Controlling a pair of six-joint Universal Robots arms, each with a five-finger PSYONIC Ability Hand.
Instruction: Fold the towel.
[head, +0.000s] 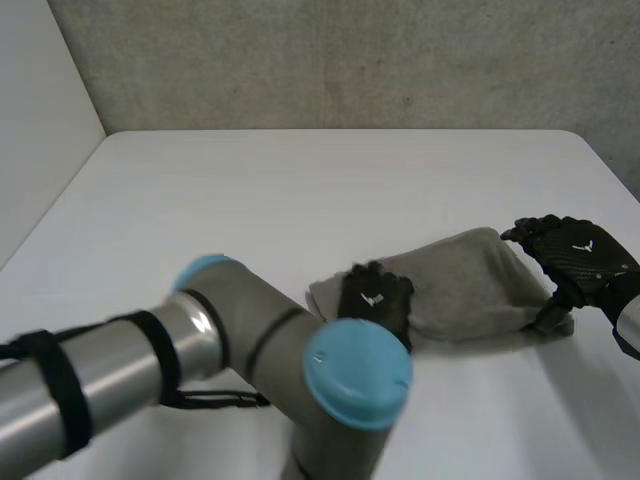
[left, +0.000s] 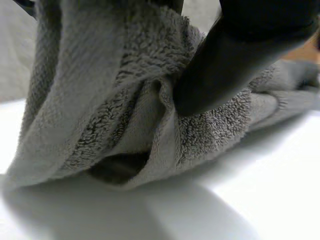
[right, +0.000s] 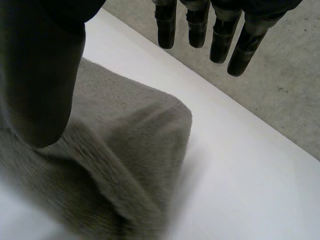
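A grey towel (head: 470, 285) lies bunched on the white table (head: 300, 200), right of the middle. My left hand (head: 375, 300) is at the towel's left end. Its own wrist view has the thumb (left: 225, 65) dug into folds of the towel (left: 100, 100), pinching the cloth. My right hand (head: 580, 255) is at the towel's right end. There its fingers (right: 220, 35) reach out straight above the towel (right: 125, 150), and its thumb (right: 40, 75) lies against the cloth.
My left arm (head: 250, 360) crosses the front of the head view and hides the near table edge. A grey wall (head: 350, 60) runs behind the table's far edge. Bare table spreads to the left and back of the towel.
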